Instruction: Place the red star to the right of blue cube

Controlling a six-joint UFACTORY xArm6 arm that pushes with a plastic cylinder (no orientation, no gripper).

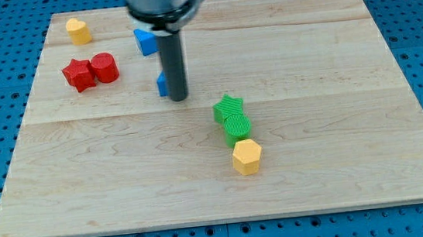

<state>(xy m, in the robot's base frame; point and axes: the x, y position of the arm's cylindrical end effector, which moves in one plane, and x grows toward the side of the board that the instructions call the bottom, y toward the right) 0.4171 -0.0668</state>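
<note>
The red star [77, 74] lies at the view's upper left on the wooden board [329, 123], touching a red cylinder [104, 67] on its right. A blue cube [161, 84] sits near the middle, mostly hidden behind my rod. My tip [178, 98] rests on the board right against the blue cube's right side, well to the right of the red star. A second blue block [144, 41], its shape unclear, lies just above, at the rod's left.
A yellow block [78, 29] sits at the top left corner. A green star [228, 107] and a green cylinder [237, 126] touch each other right of centre, with a yellow hexagonal block [247, 157] just below them.
</note>
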